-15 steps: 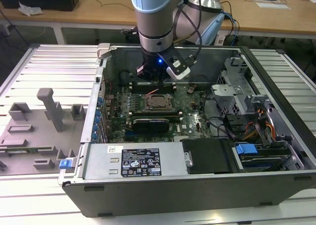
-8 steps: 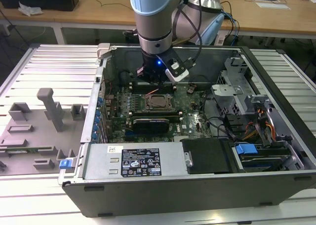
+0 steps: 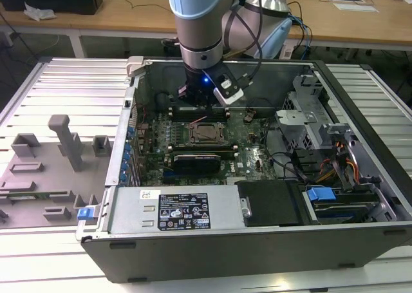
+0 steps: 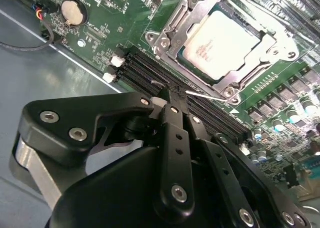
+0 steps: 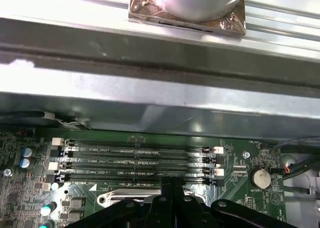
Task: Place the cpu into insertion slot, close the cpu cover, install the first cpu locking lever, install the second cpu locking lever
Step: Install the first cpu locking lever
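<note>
The cpu (image 4: 225, 40) lies seated in the insertion slot (image 3: 207, 133) near the middle of the motherboard (image 4: 100, 37). The cpu cover (image 4: 187, 62) is flat over it, its frame ringing the pale top so the chip can't lift. The gripper (image 4: 169, 93) hangs low inside the case w/ fingers drawn together into one narrow tip (prob. so it fits btwn parts and can push rather than grab). The tip is at the end of a thin silver locking lever (image 4: 205, 95) along the socket's side nearest the memory slots (image 5: 140, 163). Whether it pinches the wire or only presses on it can't be told. Those slots run btwn the socket and the board's edge by the case wall (image 5: 150, 87), leaving little room to work. A coin battery (image 4: 71, 11) sits toward the board's corner, well apart. A long black card (image 3: 199, 159) flanks the socket's other side.
</note>
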{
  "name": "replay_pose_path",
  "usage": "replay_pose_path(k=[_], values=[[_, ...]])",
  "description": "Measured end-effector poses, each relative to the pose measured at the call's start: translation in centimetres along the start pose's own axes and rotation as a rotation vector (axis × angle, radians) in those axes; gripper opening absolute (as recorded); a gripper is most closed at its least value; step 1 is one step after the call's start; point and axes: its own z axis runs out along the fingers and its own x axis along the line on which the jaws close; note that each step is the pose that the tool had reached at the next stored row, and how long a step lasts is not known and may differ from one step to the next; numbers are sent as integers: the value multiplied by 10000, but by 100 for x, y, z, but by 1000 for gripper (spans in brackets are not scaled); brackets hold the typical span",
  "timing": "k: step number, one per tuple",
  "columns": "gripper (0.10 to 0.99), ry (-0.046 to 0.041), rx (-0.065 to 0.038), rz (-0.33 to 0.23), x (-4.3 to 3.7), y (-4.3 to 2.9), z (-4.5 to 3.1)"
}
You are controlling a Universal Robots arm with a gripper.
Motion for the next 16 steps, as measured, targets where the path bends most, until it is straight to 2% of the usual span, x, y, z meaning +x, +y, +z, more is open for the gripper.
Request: replay_pose_path(k=[4, 7, 11, 13, 14, 16], values=[[106, -16, 112, 82, 5, 7, 35], [106, -63, 176, 294, 7, 8, 50], [106, -112, 242, 511, 11, 14, 80], [106, -112, 243, 511, 11, 14, 80], [106, -136, 245, 511, 13, 14, 80], [106, -287, 277, 499, 18, 13, 87]])
